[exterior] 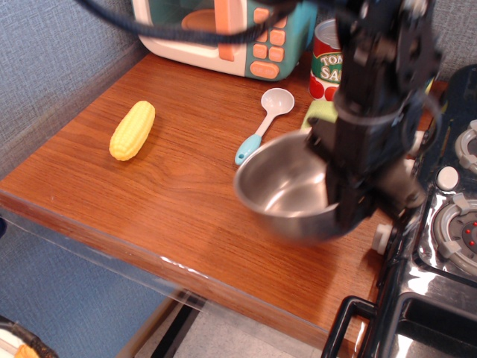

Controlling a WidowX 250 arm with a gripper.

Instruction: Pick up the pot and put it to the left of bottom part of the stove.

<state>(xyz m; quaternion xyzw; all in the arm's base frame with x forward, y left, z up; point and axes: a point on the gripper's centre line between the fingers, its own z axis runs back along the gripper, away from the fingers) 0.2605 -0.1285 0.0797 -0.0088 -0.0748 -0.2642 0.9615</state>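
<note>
The shiny steel pot (pixel 287 186) hangs a little above the wooden counter, right of centre, close to the stove's left side. My gripper (pixel 349 210) is shut on the pot's right rim, with the black arm rising above it. The black stove (pixel 440 253) with grey burners, white knobs and a black front handle bar fills the right edge. The pot is slightly blurred.
A yellow corn cob (pixel 133 130) lies at the left. A white spoon with a blue handle (pixel 262 120) lies behind the pot. A teal-and-white toy microwave (pixel 223 33) and a tomato sauce can (pixel 325 63) stand at the back. The arm hides the green cloth and the second can.
</note>
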